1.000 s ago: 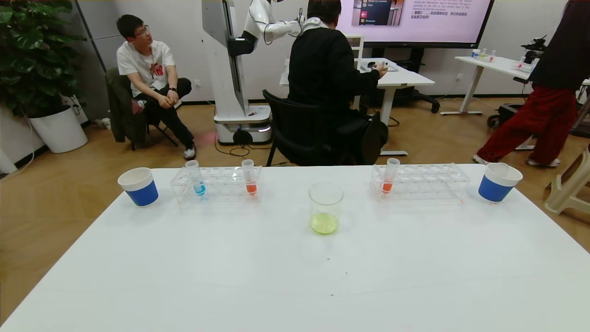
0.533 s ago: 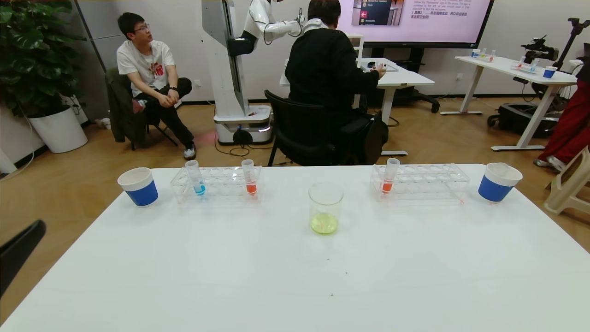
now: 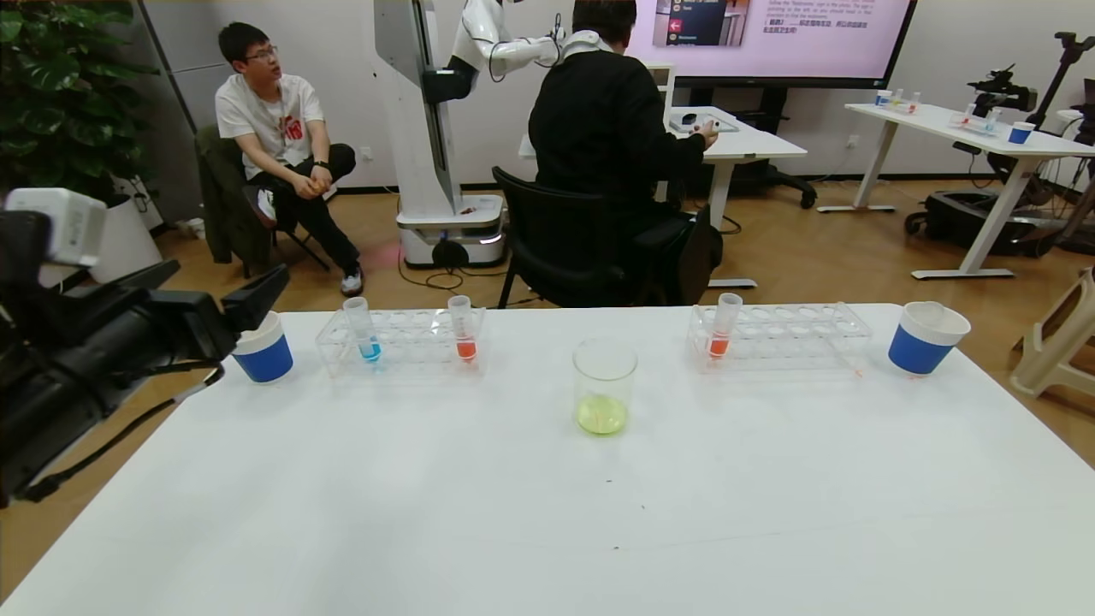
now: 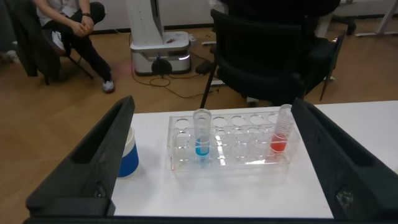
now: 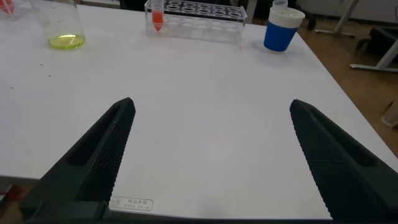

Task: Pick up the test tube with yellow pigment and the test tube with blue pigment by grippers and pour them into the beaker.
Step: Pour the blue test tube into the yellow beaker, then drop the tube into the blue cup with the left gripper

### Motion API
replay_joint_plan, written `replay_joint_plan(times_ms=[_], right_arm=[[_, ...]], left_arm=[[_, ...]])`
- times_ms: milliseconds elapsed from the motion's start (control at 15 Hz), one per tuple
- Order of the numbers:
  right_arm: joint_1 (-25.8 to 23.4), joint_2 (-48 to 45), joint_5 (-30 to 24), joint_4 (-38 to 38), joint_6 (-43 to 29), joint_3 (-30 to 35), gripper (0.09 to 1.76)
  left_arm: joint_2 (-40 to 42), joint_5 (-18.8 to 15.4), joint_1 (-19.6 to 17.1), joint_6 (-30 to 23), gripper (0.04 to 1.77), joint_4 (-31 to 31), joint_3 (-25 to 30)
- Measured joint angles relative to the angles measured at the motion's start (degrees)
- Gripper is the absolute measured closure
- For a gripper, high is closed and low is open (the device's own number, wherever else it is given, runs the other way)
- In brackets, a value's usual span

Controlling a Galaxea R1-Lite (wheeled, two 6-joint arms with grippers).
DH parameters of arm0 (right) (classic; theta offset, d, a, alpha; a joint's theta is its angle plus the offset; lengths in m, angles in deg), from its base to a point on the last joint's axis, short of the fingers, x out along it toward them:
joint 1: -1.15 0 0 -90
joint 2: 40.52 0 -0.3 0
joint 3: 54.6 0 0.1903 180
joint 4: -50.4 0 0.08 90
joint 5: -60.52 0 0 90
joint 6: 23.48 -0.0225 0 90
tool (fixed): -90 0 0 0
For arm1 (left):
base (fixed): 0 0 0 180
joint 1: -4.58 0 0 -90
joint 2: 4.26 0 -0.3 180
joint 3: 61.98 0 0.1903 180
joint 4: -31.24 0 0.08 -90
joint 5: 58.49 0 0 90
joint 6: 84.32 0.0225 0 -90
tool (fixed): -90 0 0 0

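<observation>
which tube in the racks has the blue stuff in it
The test tube with blue pigment, at the left end of the left rack. The rack's other tube and the right rack's tube hold orange-red.

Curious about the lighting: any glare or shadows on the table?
Head view: table evenly lit, no hard shadows around the beaker. Left wrist view: bright glints on the rack, beyond the open left gripper. Right wrist view: a soft sheen on the table.
</observation>
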Motion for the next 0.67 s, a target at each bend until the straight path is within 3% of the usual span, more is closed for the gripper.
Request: replay_joint_plan(times_ms=[400,667], right_arm=[[0.01,0.00,0.00,0.00,0.00,-0.02,0.11],[0.01,0.00,0.00,0.00,-0.01,-0.02,0.11]], left_arm=[[-26.55,2.66,0.57,-0.22,0.06,24.00,-1.57],[-37.02,2.82,0.57,-0.60,0.06,27.98,-1.83]])
